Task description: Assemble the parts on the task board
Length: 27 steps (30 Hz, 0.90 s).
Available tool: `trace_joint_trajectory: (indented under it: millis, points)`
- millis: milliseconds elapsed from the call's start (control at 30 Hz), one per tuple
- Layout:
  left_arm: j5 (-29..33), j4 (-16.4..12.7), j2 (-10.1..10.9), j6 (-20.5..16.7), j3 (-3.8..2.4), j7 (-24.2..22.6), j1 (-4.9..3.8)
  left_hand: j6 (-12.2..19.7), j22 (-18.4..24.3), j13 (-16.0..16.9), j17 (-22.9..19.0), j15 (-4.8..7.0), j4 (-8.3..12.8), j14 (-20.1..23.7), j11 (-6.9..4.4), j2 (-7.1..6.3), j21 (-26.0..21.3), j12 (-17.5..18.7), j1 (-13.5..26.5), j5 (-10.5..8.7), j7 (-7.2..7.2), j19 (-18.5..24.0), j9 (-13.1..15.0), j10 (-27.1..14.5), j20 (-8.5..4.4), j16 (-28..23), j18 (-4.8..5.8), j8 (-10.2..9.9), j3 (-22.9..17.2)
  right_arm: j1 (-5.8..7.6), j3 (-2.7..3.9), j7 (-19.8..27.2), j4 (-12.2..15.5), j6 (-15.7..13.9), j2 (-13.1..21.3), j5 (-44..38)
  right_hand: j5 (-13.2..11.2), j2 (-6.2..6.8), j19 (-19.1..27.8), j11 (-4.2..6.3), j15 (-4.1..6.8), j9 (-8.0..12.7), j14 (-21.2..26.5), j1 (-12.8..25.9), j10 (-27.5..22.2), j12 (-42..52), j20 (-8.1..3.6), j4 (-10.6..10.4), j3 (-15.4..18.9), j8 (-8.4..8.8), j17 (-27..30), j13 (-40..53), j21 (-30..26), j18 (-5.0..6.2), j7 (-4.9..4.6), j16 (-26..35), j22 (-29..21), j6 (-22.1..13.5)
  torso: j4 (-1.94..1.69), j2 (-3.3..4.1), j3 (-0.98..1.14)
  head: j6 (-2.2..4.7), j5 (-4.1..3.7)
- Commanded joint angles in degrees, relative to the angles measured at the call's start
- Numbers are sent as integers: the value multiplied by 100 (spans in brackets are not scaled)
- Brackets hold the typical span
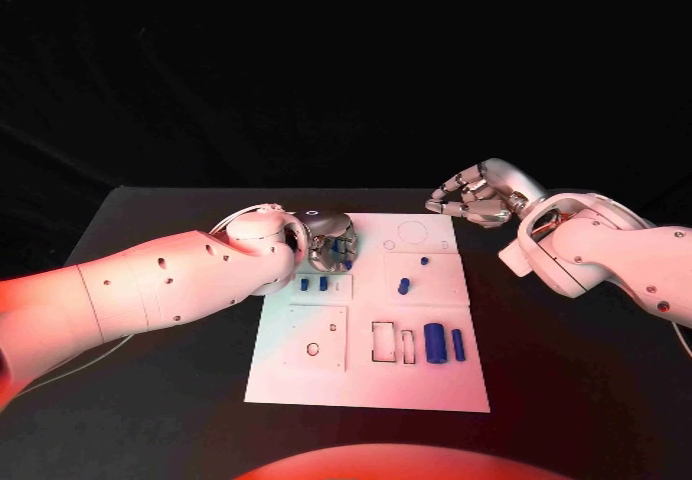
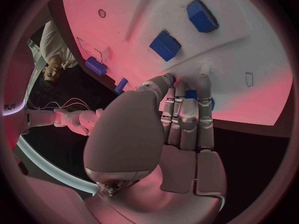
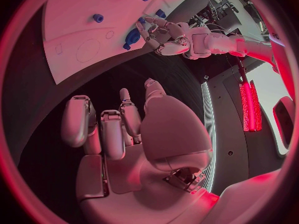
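Here the left hand (image 1: 329,250) is down on the far left part of the task board (image 1: 368,395), and its fingertips (image 2: 204,82) rest just beside a small blue part (image 2: 192,94). Two more blue blocks (image 2: 166,45) sit just past those fingers. The right hand (image 1: 472,197) hangs over the table beyond the board's far right corner, fingers curled in and holding nothing.

Your head view looks steeply down on the white board (image 1: 369,330) from above and behind. Your left wrist view sits close behind the left hand (image 2: 181,129), almost against the board. Your right wrist view, off over the table (image 3: 93,104), shares that board's far edge.
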<state>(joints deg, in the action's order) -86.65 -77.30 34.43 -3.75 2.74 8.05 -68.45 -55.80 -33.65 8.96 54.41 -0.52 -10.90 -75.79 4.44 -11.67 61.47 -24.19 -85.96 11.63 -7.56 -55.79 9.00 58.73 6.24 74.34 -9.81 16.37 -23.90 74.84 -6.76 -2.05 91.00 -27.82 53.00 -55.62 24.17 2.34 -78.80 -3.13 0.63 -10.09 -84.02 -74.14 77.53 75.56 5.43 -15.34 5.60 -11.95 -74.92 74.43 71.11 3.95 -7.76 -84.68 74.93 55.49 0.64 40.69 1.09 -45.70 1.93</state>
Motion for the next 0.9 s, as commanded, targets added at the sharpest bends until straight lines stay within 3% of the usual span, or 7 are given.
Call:
trace_joint_trajectory:
  millis: [33,367,900]
  points:
    - [63,15,-19,142,14,75,27,-57,-14,-2,18,1,-30,-52,-4,-5,39,18,46,0,2,44,-10,40,-2,31,-74,-23,-9,-2,1,27,9,-24,1,-30,19,-61,16,10,44,3,-361,13,-19,10,-28,-12,17,-23,-513,4,-17,76,9,24,57,-40,-1,-5,2,-6,7]
    - [101,49,-43,190,13,62,29,-260,-262,-38,205,34,52,-166,-46,101,231,46,-5,0,32,-72,-22,214,-10,192,-43,-28,-116,-2,1,28,6,-15,-7,-30,22,-66,11,11,45,2,-363,8,-12,18,-29,-12,17,-27,-522,12,-12,75,10,20,62,-38,0,-5,3,-20,7]
    - [185,69,-52,57,12,5,46,-418,-467,-77,342,68,79,-251,-84,127,378,128,61,-2,69,-169,-37,371,-29,306,-13,-62,-139,-3,1,28,12,-14,-3,-30,24,-69,10,12,45,2,-364,6,-6,23,-29,-12,17,-30,-523,18,-10,74,11,19,64,-36,-2,-6,-2,-22,7]
